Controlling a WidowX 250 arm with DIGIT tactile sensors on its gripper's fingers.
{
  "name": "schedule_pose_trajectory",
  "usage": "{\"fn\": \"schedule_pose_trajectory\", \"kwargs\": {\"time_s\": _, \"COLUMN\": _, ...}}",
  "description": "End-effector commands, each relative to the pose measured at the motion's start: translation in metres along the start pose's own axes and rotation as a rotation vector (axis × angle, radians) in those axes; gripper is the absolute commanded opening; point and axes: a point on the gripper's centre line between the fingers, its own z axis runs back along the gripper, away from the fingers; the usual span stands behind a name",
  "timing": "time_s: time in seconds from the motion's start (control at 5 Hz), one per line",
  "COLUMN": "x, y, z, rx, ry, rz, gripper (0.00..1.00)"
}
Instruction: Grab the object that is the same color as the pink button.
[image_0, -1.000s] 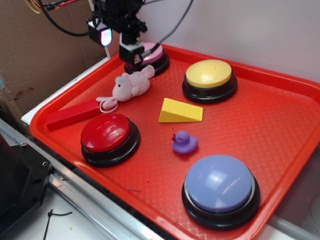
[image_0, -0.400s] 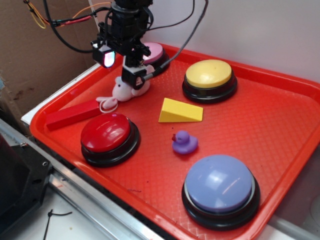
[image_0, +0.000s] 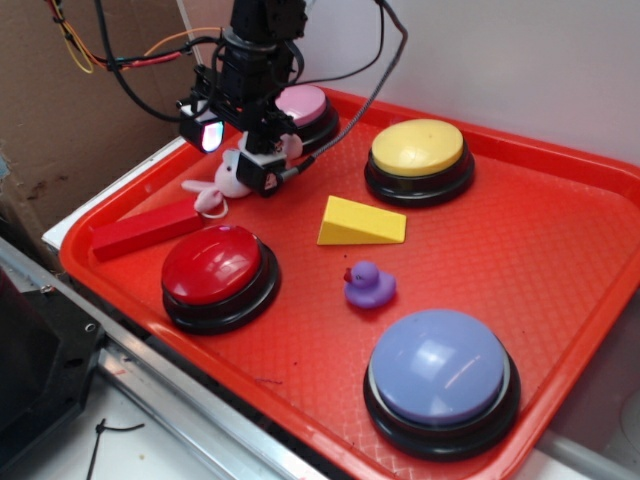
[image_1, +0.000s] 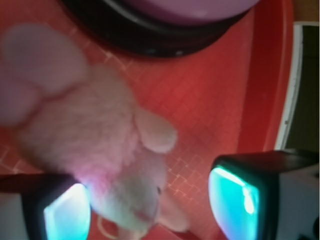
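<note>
A textured red tray (image_0: 560, 250) sat on a pale bench against a white wall, with brown cardboard off to the left. Reading across it from the left in the exterior view: a red block (image_0: 140, 229) lay near the 9 o'clock rim, a red button (image_0: 217, 272) stood below it toward 7 o'clock, and the pink plush animal (image_0: 232, 180) lay at about 10 o'clock, its white string loop (image_0: 208, 202) trailing toward the block. The gripper (image_0: 250, 168) hung low directly over the plush, hiding most of its body. Just behind, at 11 o'clock, was the pink button (image_0: 303, 104), then a yellow wedge (image_0: 360, 222) near centre, a purple rubber duck (image_0: 368, 285), a yellow button (image_0: 418, 152) at 1 o'clock and a lavender-blue button (image_0: 441, 372) at 5 o'clock. The wrist view settled the relation that mattered: the plush (image_1: 100, 150) ran long from 10 o'clock to 6 o'clock in that picture, its head down between the glowing fingertips (image_1: 232, 197), hard against the left one with bare tray before the right one. The jaws stood apart, not clamped on anything. The plush seemed off-centre toward the left finger, so a closing stroke would probably catch the head end rather than the fuller body.
</note>
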Motion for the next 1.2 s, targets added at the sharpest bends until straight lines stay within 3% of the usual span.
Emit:
{"fn": "schedule_pose_trajectory", "kwargs": {"time_s": 0.0, "x": -0.004, "y": 0.006, "z": 0.007, "rx": -0.026, "ry": -0.036, "rz": 0.088, "gripper": 0.0}}
{"fn": "schedule_pose_trajectory", "kwargs": {"time_s": 0.2, "x": -0.009, "y": 0.005, "z": 0.023, "rx": -0.06, "ry": -0.071, "rz": 0.087, "gripper": 0.0}}
{"fn": "schedule_pose_trajectory", "kwargs": {"time_s": 0.4, "x": -0.028, "y": -0.007, "z": 0.074, "rx": -0.199, "ry": -0.177, "rz": 0.065, "gripper": 0.0}}
{"fn": "schedule_pose_trajectory", "kwargs": {"time_s": 0.6, "x": -0.059, "y": -0.014, "z": 0.122, "rx": -0.281, "ry": -0.272, "rz": 0.082, "gripper": 0.0}}
{"fn": "schedule_pose_trajectory", "kwargs": {"time_s": 1.0, "x": -0.122, "y": 0.004, "z": 0.205, "rx": -0.387, "ry": -0.363, "rz": 0.141, "gripper": 0.0}}
